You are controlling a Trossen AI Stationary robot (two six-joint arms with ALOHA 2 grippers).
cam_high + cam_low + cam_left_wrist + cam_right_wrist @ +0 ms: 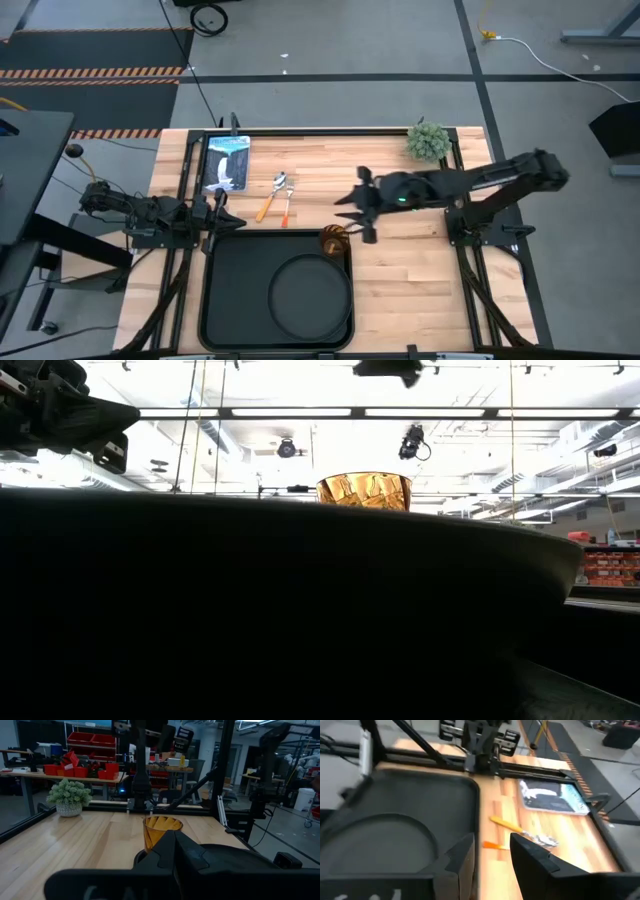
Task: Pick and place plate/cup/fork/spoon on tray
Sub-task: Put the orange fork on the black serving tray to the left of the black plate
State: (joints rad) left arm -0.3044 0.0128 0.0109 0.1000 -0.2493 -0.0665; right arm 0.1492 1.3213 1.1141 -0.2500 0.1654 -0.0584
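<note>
the bench [420, 260] carries the tray [230, 290], with the plate [310, 295] in it and the cup [333, 241] at its far right corner. fork [286, 205] and spoon [272, 194] lie beyond. right hand [353, 222] hovers spread and empty; left hand [222, 212] empty, shut.

Two dark jointed arms [480, 180], matte black casings.
</note>
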